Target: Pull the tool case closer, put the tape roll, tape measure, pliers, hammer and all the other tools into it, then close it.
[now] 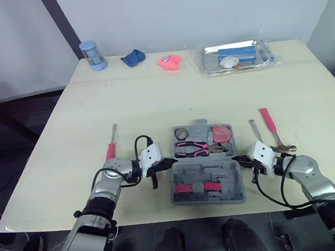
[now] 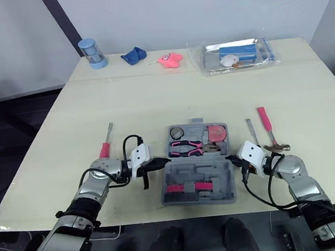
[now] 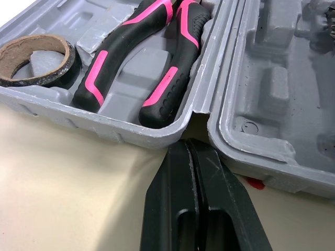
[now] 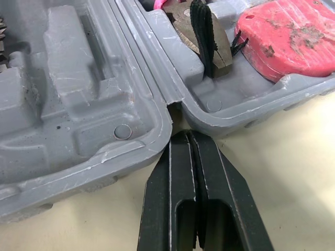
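The grey tool case (image 1: 207, 170) lies open near the table's front edge. Its far half holds the tape roll (image 1: 181, 133), the black-and-pink pliers (image 1: 196, 149) and the pink tape measure (image 1: 220, 134); pink-handled pieces sit in the near half. My left gripper (image 1: 171, 161) is shut, its tip at the hinge notch on the case's left side (image 3: 187, 144). My right gripper (image 1: 237, 160) is shut at the right hinge notch (image 4: 187, 135). A pink-handled screwdriver (image 1: 112, 144) lies left of the case. The pink-handled hammer (image 1: 273, 128) and a slim metal tool (image 1: 255, 130) lie to its right.
Along the table's far edge stand a blue cylinder (image 1: 93, 54), a blue cloth (image 1: 132, 57), a pink object (image 1: 169, 62) and a clear plastic bag of items (image 1: 236, 57). The table's front edge runs just below the case.
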You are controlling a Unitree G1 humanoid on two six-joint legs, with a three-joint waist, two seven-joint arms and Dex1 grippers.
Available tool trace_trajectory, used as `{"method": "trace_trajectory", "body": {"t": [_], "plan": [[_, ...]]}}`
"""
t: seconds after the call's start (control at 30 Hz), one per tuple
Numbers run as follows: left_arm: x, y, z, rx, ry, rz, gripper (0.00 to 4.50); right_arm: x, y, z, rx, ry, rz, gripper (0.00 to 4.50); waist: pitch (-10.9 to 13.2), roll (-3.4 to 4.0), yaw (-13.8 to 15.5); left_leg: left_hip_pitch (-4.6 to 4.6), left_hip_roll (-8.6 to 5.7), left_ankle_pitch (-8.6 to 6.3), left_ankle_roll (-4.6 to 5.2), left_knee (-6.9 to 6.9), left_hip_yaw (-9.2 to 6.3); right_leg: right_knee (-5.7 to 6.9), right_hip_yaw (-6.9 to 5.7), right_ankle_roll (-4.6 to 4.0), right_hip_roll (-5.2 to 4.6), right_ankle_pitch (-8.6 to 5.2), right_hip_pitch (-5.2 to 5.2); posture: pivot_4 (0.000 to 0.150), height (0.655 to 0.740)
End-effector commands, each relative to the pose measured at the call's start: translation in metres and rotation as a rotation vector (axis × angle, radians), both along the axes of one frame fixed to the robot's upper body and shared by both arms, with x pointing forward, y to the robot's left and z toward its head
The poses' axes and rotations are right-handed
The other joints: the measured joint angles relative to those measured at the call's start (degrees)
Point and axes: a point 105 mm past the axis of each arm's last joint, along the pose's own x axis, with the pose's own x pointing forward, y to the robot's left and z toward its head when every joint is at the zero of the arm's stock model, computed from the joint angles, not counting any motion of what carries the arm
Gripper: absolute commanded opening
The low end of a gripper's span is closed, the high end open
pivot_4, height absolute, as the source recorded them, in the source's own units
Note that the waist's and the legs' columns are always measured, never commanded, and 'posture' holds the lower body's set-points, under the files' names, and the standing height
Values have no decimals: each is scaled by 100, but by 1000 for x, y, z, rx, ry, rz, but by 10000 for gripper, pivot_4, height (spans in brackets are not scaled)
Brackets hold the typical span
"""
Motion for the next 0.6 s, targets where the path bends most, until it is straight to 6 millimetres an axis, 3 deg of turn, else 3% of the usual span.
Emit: {"method": "trace_trajectory", "body": {"t": [0.03, 0.6], "plan": [[-1, -2, -8, 25, 20, 11, 0, 6, 16, 14, 34, -70, 42, 208, 0, 0, 2, 0, 0, 0, 0, 0, 0, 2, 0, 0, 0, 0, 0, 1500, 7400], [0, 3, -6, 27, 17, 28, 0, 6, 23, 15, 47, -60, 66, 208, 0, 1, -3, 1, 0, 0, 0, 0, 0, 3, 0, 0, 0, 0, 0, 1500, 7400]]}}
